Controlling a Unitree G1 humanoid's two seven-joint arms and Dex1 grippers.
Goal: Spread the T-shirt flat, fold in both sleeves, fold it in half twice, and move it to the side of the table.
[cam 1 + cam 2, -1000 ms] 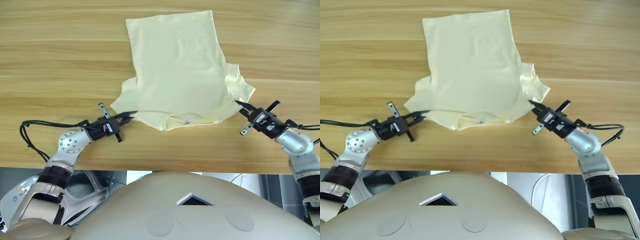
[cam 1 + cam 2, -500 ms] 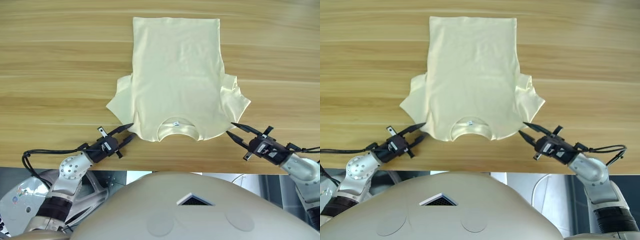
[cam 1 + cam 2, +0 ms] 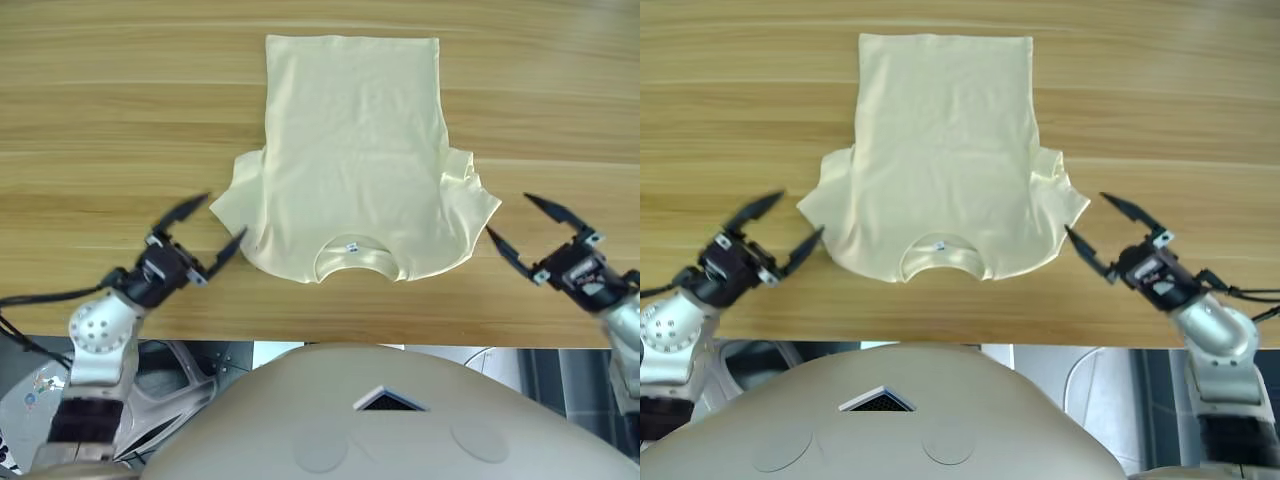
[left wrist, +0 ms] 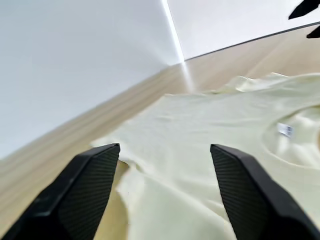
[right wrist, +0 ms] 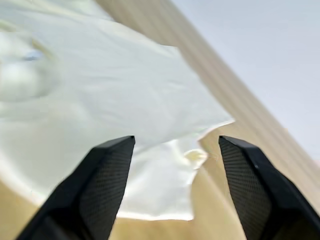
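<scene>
The pale yellow T-shirt [image 3: 355, 160] lies flat on the wooden table [image 3: 120, 120], collar toward the near edge, hem at the far side, both short sleeves spread out. My left gripper [image 3: 205, 227] hovers open just left of the left sleeve, holding nothing. My right gripper [image 3: 516, 222] stands open just right of the right sleeve, also holding nothing. In the left wrist view the shirt [image 4: 225, 130] fills the space beyond the open fingers [image 4: 90, 175]. The right wrist view looks over the sleeve [image 5: 165, 165] between its open fingers [image 5: 110, 180].
The table's near edge [image 3: 300, 335] runs just under the collar. Bare wood lies to the left and right of the shirt. A pale wall [image 4: 75, 60] rises behind the table in the left wrist view.
Both grippers have let go of the shirt's shoulders, opened wide and swung outward to the sleeves. The shirt, pulled flat half a second ago, has stayed put since.
</scene>
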